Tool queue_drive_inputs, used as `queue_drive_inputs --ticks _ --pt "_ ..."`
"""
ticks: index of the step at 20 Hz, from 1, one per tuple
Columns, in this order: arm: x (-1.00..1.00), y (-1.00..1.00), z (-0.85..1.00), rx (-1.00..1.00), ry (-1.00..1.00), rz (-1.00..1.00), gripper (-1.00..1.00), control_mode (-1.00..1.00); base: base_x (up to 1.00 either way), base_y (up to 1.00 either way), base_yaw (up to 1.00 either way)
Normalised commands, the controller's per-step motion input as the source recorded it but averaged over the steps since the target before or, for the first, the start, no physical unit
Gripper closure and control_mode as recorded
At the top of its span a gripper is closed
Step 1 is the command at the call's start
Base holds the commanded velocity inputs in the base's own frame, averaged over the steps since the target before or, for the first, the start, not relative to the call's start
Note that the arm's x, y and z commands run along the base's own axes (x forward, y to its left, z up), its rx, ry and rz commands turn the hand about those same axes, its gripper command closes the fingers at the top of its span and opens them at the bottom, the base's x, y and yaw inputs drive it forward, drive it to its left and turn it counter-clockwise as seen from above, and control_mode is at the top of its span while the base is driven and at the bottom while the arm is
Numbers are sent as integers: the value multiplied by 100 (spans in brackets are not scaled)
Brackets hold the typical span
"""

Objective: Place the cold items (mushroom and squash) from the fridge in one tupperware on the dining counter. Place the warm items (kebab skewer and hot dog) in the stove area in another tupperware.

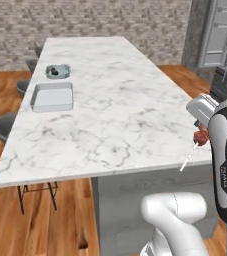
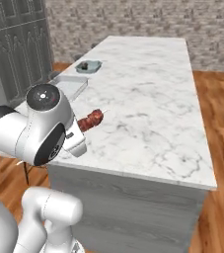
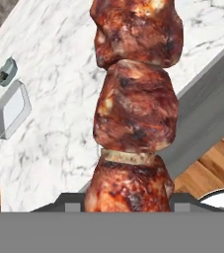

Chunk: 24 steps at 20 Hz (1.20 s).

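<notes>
My gripper (image 3: pixel 128 200) is shut on the kebab skewer (image 3: pixel 135 108), whose browned meat chunks rise up the middle of the hand view. From the left base view the kebab skewer (image 1: pixel 200 136) hangs under the gripper (image 1: pixel 201 127) at the dining counter's (image 1: pixel 115 115) near right corner, its stick pointing down past the edge. From the right, the kebab skewer (image 2: pixel 91 119) pokes out over the counter's front left. An empty tupperware (image 1: pixel 52 96) sits far left. Behind it, a smaller tupperware (image 1: pixel 57 71) holds something dark, too small to name. The hot dog is out of view.
Grey stools (image 1: pixel 5 127) stand along the counter's left side over the wood floor. A tall grey fridge or cabinet (image 1: pixel 220 35) stands at the far right. A brick wall (image 1: pixel 85 20) runs behind. Dark cabinets (image 2: pixel 15 44) are on the left in the right base view.
</notes>
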Motion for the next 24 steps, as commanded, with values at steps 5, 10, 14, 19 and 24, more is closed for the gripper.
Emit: queue_drive_inputs --ticks 5,10,14,19,24 --pt "0 0 0 0 0 0 100 100 39 100 -8" --pt "0 0 0 0 0 0 100 100 30 100 -6" --pt "0 0 0 0 0 0 100 100 30 100 -5" --pt "0 0 0 0 0 0 100 100 29 100 -7" --pt "0 0 0 0 0 0 100 100 53 100 -14"
